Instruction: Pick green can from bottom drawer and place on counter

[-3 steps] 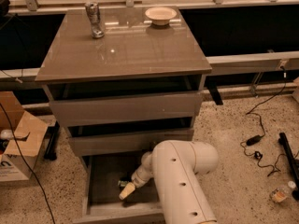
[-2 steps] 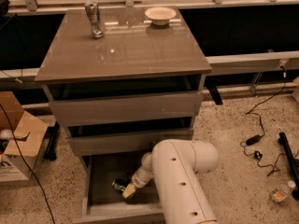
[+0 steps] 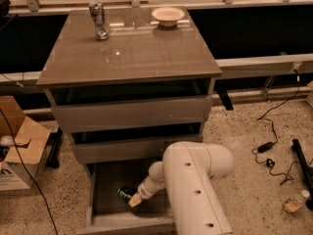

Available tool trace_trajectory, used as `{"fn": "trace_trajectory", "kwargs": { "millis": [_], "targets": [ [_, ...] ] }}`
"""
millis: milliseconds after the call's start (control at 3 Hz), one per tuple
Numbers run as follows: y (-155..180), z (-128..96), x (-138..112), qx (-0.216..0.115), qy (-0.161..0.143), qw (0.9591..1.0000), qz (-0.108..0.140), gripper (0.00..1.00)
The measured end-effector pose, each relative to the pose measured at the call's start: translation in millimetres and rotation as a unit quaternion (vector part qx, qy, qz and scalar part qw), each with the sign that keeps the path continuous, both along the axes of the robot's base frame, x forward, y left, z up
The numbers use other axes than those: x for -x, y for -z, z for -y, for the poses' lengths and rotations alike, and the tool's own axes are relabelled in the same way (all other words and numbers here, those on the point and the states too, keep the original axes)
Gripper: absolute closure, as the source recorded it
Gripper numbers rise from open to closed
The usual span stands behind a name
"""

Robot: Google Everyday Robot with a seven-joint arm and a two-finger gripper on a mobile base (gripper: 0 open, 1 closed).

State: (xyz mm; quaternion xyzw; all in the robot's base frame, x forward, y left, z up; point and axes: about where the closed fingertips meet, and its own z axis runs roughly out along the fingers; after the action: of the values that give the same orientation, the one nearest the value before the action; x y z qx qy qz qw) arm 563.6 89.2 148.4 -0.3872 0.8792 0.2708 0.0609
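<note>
Gripper (image 3: 135, 199) lowered into the open bottom drawer (image 3: 105, 180).
The green can (image 3: 124, 194) sits on the drawer floor right at the gripper's tip; whether the gripper holds it cannot be told. The counter (image 3: 132, 53) above carries a silver can and a bowl (image 3: 168, 15).

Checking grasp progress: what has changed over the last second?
The gripper, down in the bottom drawer, barely shifted, but the green can now shows at its tip, where it was hidden a second ago. Whether it is held cannot be told. The counter, silver can and cream bowl stayed put.
</note>
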Motion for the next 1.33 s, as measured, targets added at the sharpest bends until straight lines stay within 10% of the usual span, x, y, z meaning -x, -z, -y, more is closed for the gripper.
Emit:
{"fn": "trace_trajectory", "kwargs": {
  "millis": [333, 667, 1000, 1333],
  "targets": [
    [-41.6, 3.4, 10.0, -0.035, 0.010, 0.9992, 0.015, 1.00],
    [-135.8, 22.4, 45.5, -0.115, -0.048, 0.9906, 0.057, 1.00],
    [-210.6, 48.6, 70.3, -0.171, -0.098, 0.9749, 0.104, 1.00],
    [-297.7, 80.0, 74.2, -0.202, -0.134, 0.9499, 0.197, 1.00]
  ]
}}
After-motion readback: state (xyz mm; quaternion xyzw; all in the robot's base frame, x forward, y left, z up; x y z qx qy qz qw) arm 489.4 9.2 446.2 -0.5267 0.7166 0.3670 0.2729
